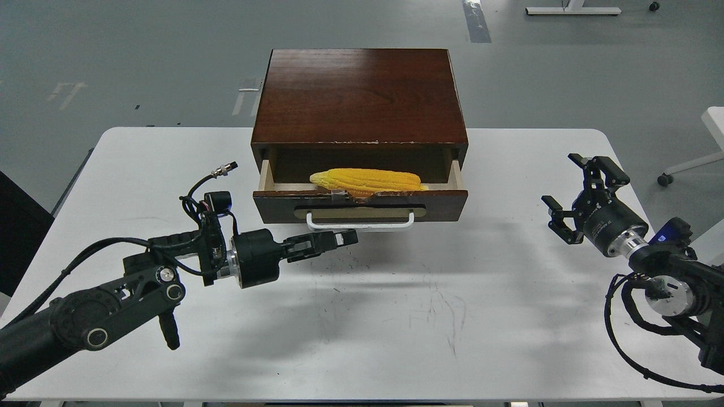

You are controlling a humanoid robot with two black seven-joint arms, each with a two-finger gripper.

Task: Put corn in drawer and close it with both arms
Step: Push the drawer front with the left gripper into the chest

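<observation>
Lying in open drawer [360,206]: corn [367,181], nothing blocking.

Cabinet [360,93] dark brown wood, glossy varnished top, chipped front edge; drawer [360,204] same dark wood, pale raw wood inside, white handle [360,222] on tan plate; corn [367,180] bright yellow, bumpy; table [396,305] white, matt, scuffed; arms black matt, silver metal wrist rings
</observation>
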